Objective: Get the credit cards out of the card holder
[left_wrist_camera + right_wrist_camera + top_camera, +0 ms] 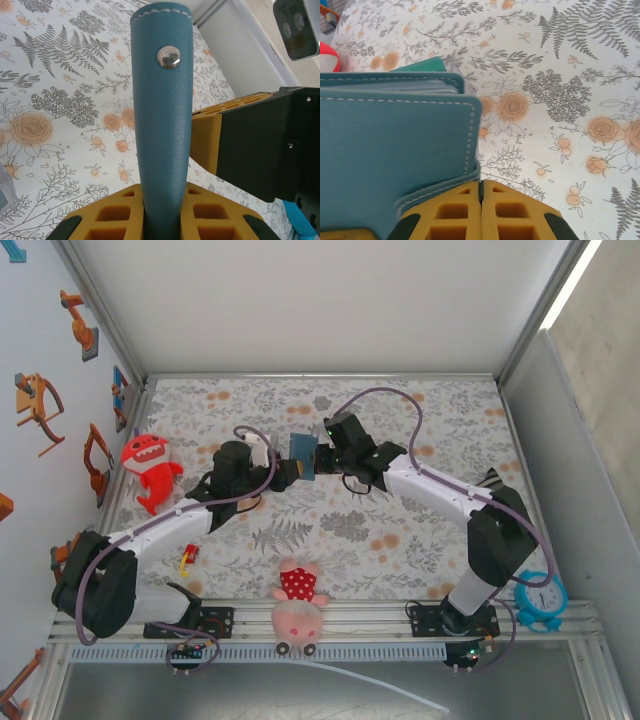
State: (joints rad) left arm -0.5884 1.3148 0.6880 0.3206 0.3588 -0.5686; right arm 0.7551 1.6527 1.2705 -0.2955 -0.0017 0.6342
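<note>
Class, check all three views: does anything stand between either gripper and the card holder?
Nothing visible does. The left gripper is closed on the snap-buttoned panel of the card holder, and the right gripper is closed on nothing beside the edge of another of its leather flaps. The left gripper alone holds it up over the table.

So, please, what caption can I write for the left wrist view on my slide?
Left gripper clamped on the slate-blue card holder, its snap button facing the camera, over the floral tablecloth.
</note>
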